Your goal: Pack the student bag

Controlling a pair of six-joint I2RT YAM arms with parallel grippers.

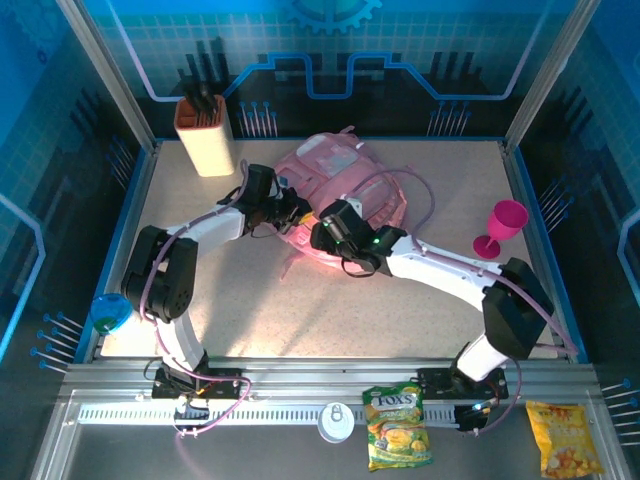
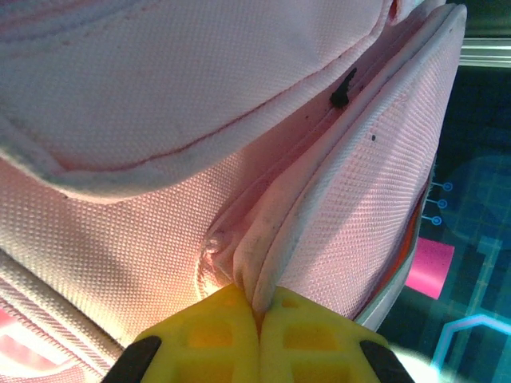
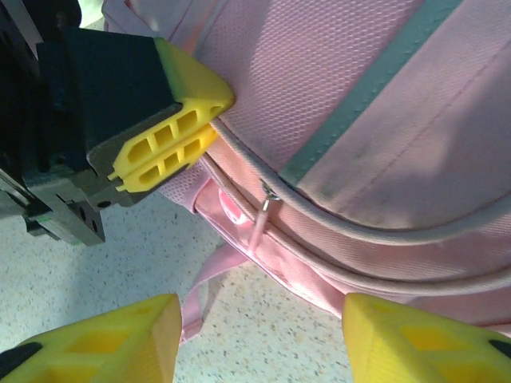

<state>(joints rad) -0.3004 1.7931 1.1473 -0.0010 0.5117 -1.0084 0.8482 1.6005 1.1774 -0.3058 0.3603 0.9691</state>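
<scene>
Both my grippers work the student bag [image 1: 345,170], which lies upper centre in the top view. My left gripper [image 2: 257,307] is clamped on its rim seam. My right gripper [image 3: 259,319] hangs with jaws apart, above the zip pull [image 3: 260,217]. This is the opening step, I judge: next, close on that pull.

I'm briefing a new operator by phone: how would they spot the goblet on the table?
Start at the big pink bag toward the back of the table. Look right of it, near the table's right edge: the goblet stands there alone. It is a deeper magenta than the bag, stemmed, with a round foot.
</scene>
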